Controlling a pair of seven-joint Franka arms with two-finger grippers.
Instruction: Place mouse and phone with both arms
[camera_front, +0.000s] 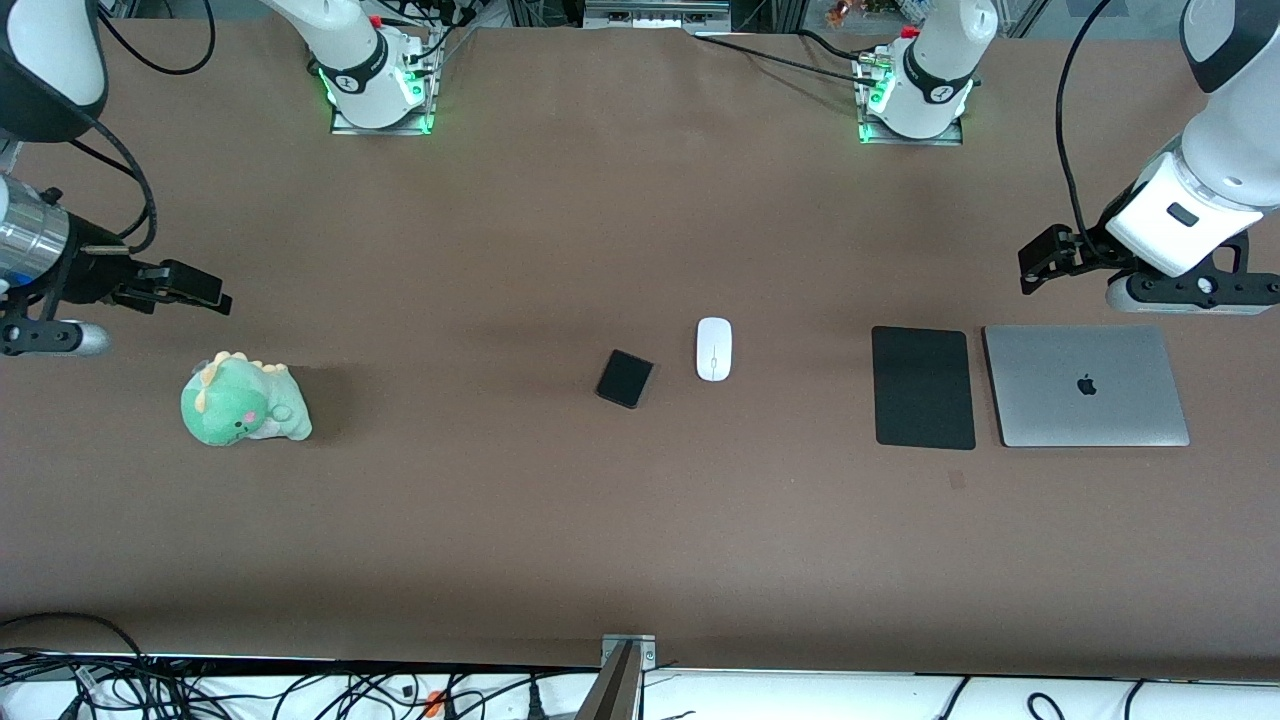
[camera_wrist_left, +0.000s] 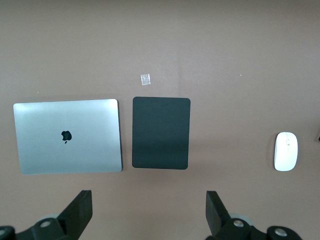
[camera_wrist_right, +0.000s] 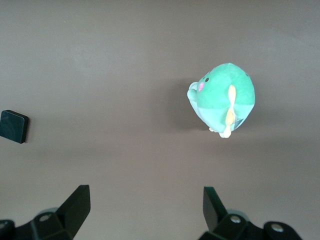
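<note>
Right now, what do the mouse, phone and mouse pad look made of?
Mouse: likely hard plastic, glossy white, smooth shell with a thin centre line. Phone: a black slab with rounded corners, faint sheen; glass or plastic, can't tell which. Mouse pad: thin, flat, matte black with no glare, so probably fabric or rubber.

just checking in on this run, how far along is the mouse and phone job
Nothing looks done: the mouse and phone lie side by side mid-table, untouched. Nothing is in hand; the left gripper hangs open above the table near the laptop, the right gripper open near the plush toy. Both pickups remain.
</note>
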